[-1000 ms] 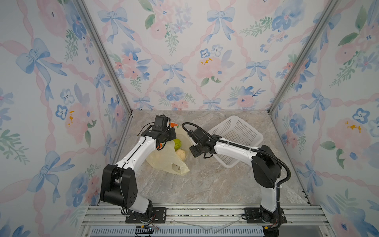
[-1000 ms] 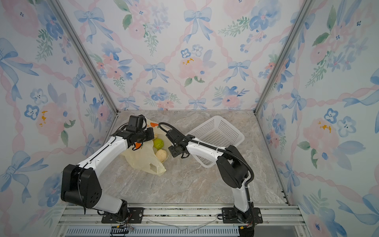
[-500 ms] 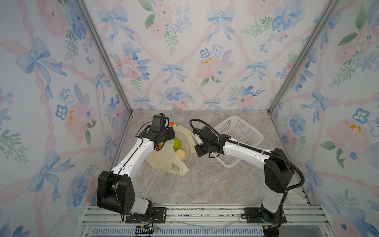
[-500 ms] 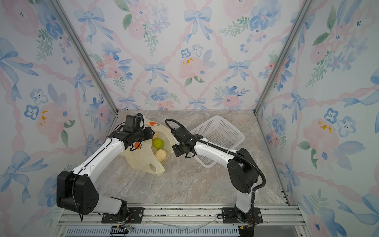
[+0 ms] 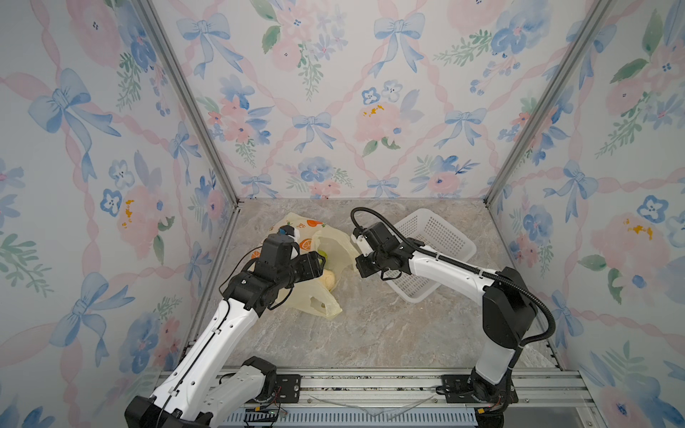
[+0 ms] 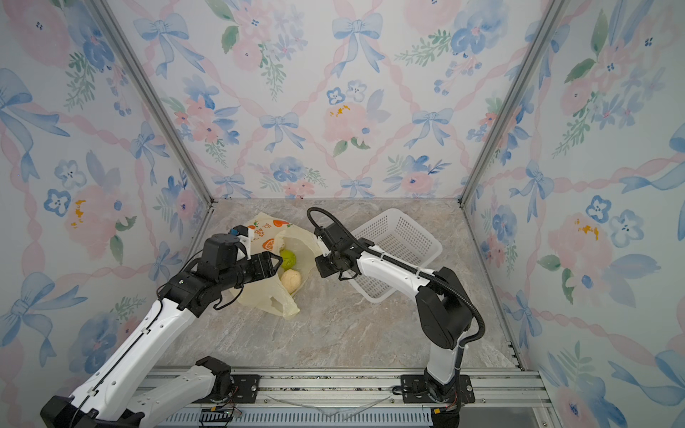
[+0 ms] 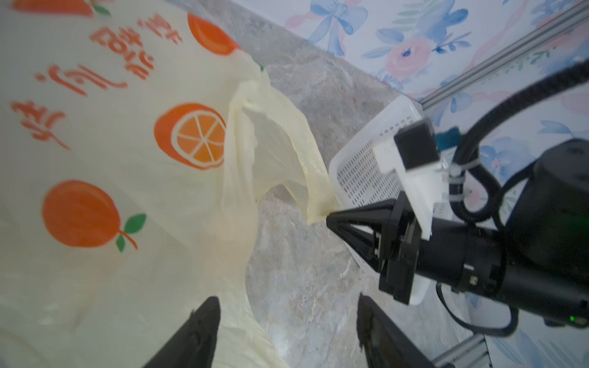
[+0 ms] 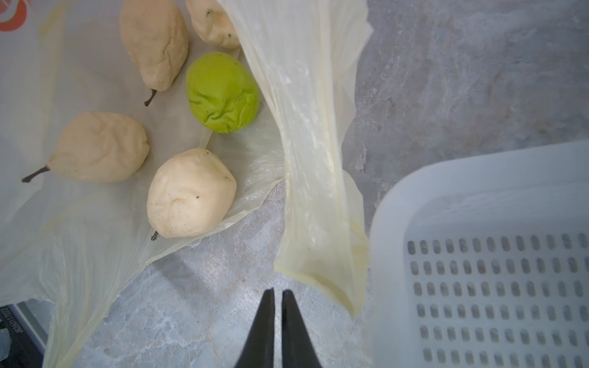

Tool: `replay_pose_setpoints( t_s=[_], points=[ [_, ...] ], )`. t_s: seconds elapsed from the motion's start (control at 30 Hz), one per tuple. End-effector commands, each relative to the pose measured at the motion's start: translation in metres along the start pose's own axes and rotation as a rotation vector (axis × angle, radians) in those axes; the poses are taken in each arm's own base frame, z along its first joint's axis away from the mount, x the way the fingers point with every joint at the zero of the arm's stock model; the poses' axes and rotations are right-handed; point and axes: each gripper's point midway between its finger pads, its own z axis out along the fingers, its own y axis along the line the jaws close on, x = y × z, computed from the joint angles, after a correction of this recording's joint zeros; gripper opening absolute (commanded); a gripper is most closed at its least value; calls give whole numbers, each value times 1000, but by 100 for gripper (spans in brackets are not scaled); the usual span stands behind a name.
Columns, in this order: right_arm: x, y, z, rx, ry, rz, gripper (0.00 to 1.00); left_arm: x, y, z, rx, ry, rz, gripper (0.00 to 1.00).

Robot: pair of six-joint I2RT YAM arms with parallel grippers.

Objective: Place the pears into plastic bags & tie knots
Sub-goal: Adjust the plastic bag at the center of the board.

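Far left: left gripper point(image 6: 277, 264) high over the near-left side of the plastic bag point(image 6: 259, 296), pointing toward the opposite arm. Fingers point(image 7: 204, 328) spread wide, clamping nothing. Loose bag film under and partly between them in the left wrist view.

Left of centre: bag slumped on the marble table point(image 5: 370, 333), mouth gaping toward the right. Printed panel, orange fruit and orange lettering, facing up. Counted five pears inside through the right wrist view, all resting on the bag's lower film: four cream pears point(image 8: 98, 146) and one green pear point(image 8: 223, 92), the green just beside two cream ones. From both top views, only the green and one cream visible in the mouth, the rest hidden by film and the left arm.

Front handle point(image 5: 315, 307) lying flat on the table at the bag's near edge. Far handle point(image 8: 312, 159) drawn out rightward as a raised strip, arching clear of the table, well apart from the front one. Handles separate, untied.

Centre: right gripper point(image 8: 278, 291) at that strip's end. Fingers narrowed to a thin slit with bare table showing through it. Strip's end just beside the tips from the right wrist view, meeting the tip from the left wrist view. Cannot tell whether any film is caught.

Right: white perforated basket point(image 5: 444, 237) on the table beneath the right forearm, its corner just beside the strip's end.
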Motion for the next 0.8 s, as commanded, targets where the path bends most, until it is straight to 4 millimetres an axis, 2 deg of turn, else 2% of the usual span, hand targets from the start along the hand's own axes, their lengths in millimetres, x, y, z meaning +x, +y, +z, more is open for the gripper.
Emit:
replay_pose_setpoints(
  t_s=[0.0, 0.23, 0.27, 0.33, 0.4, 0.5, 0.7, 0.77],
  points=[
    [-11, -3, -20, -20, -48, 9, 12, 42, -2, -5, 33, 89, -130, 74],
    [-22, -10, -33, -15, -94, 24, 14, 105, -16, -12, 83, 179, -182, 83],
    [-24, -10, -35, -17, -104, 26, 15, 121, -8, -6, 52, 209, -183, 84],
    [-28, -10, -39, -20, -118, 32, 15, 133, -6, -2, 34, 225, -178, 85],
    [-29, -9, -42, -23, -126, 34, 16, 136, -6, 2, 29, 212, -166, 85],
    [-29, -9, -46, -26, -134, 36, 16, 123, -13, 6, 63, 141, -124, 83],
    [-22, -13, -50, -16, -120, 42, 16, 112, -10, 19, 22, 67, -29, 72],
    [-20, -14, -50, -14, -117, 43, 16, 112, -11, 23, 15, 67, -17, 64]
  ],
)
